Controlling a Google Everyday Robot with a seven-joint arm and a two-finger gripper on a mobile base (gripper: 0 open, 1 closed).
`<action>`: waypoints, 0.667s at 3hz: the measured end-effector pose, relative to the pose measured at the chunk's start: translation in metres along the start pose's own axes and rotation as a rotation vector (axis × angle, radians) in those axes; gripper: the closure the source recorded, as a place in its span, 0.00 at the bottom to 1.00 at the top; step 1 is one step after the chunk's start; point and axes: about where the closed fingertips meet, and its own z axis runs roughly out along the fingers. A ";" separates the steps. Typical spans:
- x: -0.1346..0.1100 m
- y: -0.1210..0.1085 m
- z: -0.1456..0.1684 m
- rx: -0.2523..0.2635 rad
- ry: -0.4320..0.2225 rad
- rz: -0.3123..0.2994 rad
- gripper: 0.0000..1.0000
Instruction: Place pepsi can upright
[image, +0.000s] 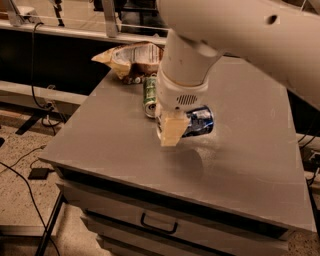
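The pepsi can (200, 120) is dark blue with white markings and lies on its side in the grip, its long axis level. My gripper (172, 134) hangs from the big white arm over the middle of the grey table (250, 160). It is shut on the can's left end. One cream finger (171, 131) shows in front of the can and the other is hidden behind it. The can hangs a little above the tabletop, with a round shadow on the table beneath it.
A green can (149, 95) lies on its side just left of and behind the gripper. An opened chip bag (132, 57) lies at the table's far left corner. The table has a drawer with a handle (159, 223) in its front. Cables run over the floor at left.
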 end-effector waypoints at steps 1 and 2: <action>-0.001 -0.009 -0.050 0.048 0.014 0.029 1.00; -0.001 -0.009 -0.050 0.048 0.013 0.029 1.00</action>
